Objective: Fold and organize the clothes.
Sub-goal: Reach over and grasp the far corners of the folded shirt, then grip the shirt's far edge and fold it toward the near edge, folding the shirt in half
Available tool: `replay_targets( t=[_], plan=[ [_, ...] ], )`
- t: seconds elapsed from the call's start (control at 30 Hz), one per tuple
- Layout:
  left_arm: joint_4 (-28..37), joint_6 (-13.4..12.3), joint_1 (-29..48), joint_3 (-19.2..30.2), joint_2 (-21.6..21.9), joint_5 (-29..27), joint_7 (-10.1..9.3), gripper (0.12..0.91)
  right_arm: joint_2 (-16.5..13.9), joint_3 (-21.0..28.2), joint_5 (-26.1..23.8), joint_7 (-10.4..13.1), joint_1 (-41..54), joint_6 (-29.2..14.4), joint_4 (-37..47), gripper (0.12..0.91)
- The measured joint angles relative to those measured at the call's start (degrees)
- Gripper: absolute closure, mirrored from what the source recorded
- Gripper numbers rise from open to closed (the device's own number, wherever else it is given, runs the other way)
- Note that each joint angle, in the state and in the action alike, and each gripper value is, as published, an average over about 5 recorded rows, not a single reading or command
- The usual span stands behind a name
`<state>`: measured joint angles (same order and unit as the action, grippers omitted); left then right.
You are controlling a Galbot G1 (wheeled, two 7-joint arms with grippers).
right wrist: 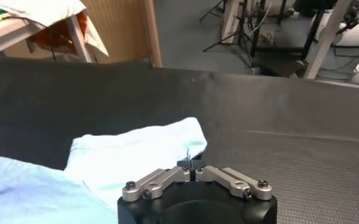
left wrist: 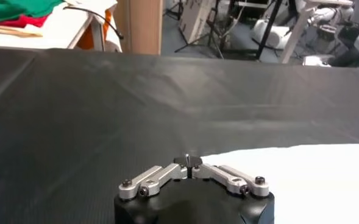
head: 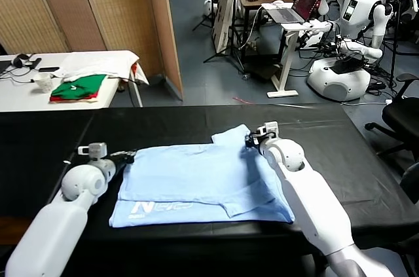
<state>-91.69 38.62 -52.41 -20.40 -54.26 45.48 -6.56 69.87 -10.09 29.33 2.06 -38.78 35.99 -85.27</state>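
the pale blue t-shirt [head: 200, 182] lies spread flat on the black tabletop [head: 52, 139], partly folded, its near hem carrying white lettering [head: 160, 207] toward the robot's left. a folded flap lies across its right half, and one sleeve [head: 232, 137] sticks out at the far right corner

the left hand [head: 126, 156] sits low at the shirt's left edge, near the far end of that side. in the left wrist view its fingers [left wrist: 191, 162] are clenched together right at the pale cloth's edge [left wrist: 301, 176], seemingly pinching it, though the grip itself is hard to see

the right hand [head: 251, 139] is at the far right of the shirt, by the sleeve. in the right wrist view its fingers [right wrist: 189, 164] are pressed shut at the sleeve's edge [right wrist: 136, 152], apparently nipping the fabric

beyond the tabletop, to the left, a white table [head: 26, 90] holds folded green and red garments [head: 78, 87] and a white cloth [head: 108, 64]. behind stands a woven screen [head: 98, 8], and farther right a laptop [head: 298, 5] on a stand and another white robot [head: 353, 35]
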Motion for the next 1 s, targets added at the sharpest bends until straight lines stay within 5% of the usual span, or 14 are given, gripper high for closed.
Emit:
replay_targets(
  t=[0.23,0.57,1.0],
  plan=[
    [-4.55,-0.14,-3.01,-1.96,1.78,0.0,-0.19,0.885,-3.46,-3.1,-1.23,-0.67,-6.58,-0.54,-8.75,0.885],
    [-14.69,0.97,-10.91,-6.37,4.42,-0.91,-1.21,0.885,-8.1,-7.03,-2.34,1.48,-18.14,4.93,-24.12,0.885],
    [-25.52,1.7,-24.89,-10.16,2.19,-11.14,0.49,0.885,-8.38,-8.12,-6.23,2.52,-30.34,6.2,-31.56,0.885]
  ],
)
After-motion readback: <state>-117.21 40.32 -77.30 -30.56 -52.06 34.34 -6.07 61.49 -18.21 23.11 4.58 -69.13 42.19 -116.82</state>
